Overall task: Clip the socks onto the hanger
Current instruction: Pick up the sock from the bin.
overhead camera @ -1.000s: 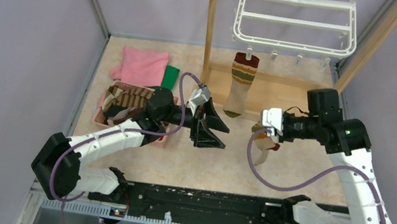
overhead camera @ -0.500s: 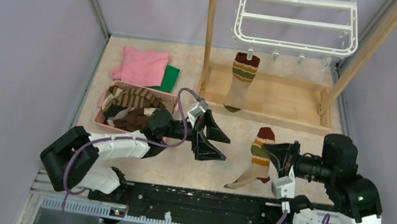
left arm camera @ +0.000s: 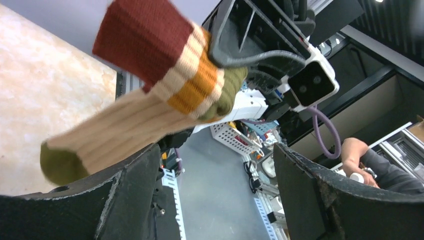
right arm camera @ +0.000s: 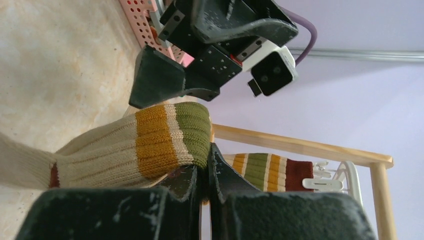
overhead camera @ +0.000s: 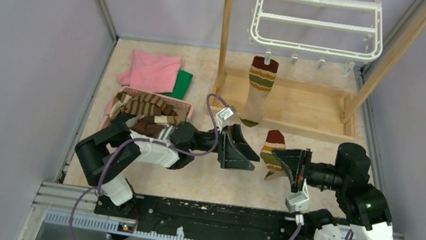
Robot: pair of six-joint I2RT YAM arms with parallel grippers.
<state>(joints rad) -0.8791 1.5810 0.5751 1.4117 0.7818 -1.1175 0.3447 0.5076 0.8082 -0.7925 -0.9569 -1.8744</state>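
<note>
One red, green and tan banded sock (overhead camera: 260, 87) hangs from a clip on the white hanger (overhead camera: 317, 22); it also shows in the right wrist view (right arm camera: 280, 171). My right gripper (overhead camera: 284, 160) is shut on the green band of a second banded sock (overhead camera: 272, 149) (right arm camera: 145, 145), which hangs above the table. My left gripper (overhead camera: 248, 153) is open, its fingers (left arm camera: 125, 192) wide apart, just left of that sock (left arm camera: 150, 95) and not touching it. More striped socks (overhead camera: 142, 106) lie in the pink basket.
The pink basket (overhead camera: 185, 108) stands at the left, with a pink cloth (overhead camera: 153, 69) and a green cloth (overhead camera: 183, 83) behind it. A wooden post frame (overhead camera: 288, 109) stands under the hanger. Purple walls close in both sides.
The right arm turned its gripper with the sock, staying at about the same height near the left gripper. The left gripper opened wider and reached right towards the sock.
</note>
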